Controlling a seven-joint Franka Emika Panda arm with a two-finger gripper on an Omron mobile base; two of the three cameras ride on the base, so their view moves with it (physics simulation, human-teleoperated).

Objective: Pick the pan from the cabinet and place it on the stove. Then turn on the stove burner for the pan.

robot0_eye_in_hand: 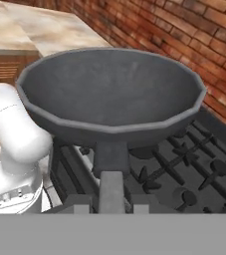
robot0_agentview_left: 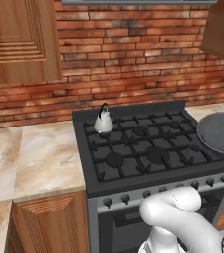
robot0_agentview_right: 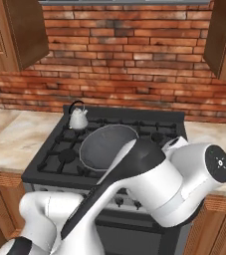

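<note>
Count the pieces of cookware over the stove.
2: a silver kettle sits on the stove's back-left grate; a dark pan is held above the grates. None seem hidden.

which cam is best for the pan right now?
Hand view: the pan sits centred, whole bowl and handle root visible above the stove. Left base view cuts it at the right edge; right base view has the arm covering its lower right.
</note>
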